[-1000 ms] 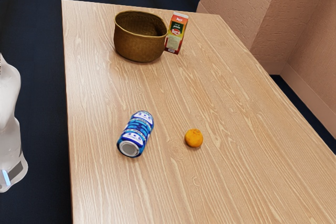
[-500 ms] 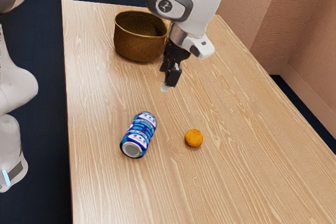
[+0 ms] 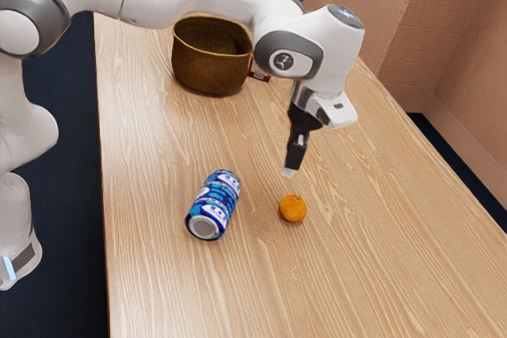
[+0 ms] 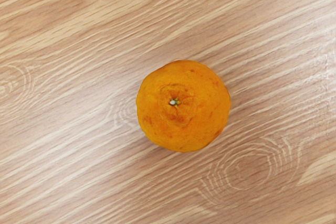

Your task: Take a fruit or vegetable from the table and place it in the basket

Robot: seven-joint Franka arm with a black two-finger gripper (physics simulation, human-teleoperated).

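Exterior view, and here's the gripper [image 3: 289,169] over the orange [image 3: 292,209], open or closed I can't tell! Fruit's on the table [image 3: 162,282], probably light, firm, roll-prone: take its widest sides.

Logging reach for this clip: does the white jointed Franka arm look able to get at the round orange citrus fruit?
Probably yes: its black pincer hangs above the fruit, with nothing between them. The blue-and-white cylindrical can lies apart from it, so likely leaves the way down free.
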